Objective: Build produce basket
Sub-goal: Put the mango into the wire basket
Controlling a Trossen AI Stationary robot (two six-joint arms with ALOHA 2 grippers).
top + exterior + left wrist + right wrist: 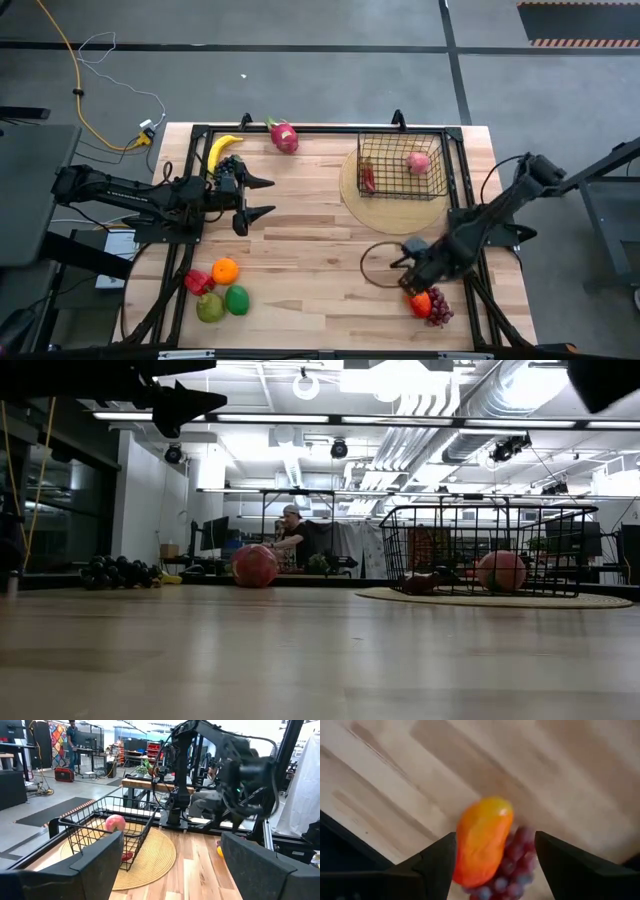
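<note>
Pale wooden planks form the desk (310,250), which stands on a grey floor crossed by a yellow cable (70,60). Nearest the front edge on the left lies a cluster of produce: an orange (225,270), a red pepper (198,282), a green pear (210,307) and a green round fruit (237,299), all touching or just beside one another. At the front right, the right gripper (416,285) hangs low with its fingers apart, straddling an orange-red fruit (481,840) without closing on it; the fruit lies against purple grapes (517,851). Just beside this gripper a loop of its dark cable hangs above the wood. Farther back, at mid-depth on the left, the left gripper (262,197) is raised above the desk, fingers spread wide and holding nothing. Beyond it, the black wire basket (402,166) stands upright on a flat round woven mat (372,205) at the rear right; inside it are a pink round fruit (417,162) and a small red item (369,179). Along the back edge lie a yellow banana (221,150) and a pink dragon fruit (284,136), apart from each other. In the room behind, a person (294,535) is seated at a workstation.
</note>
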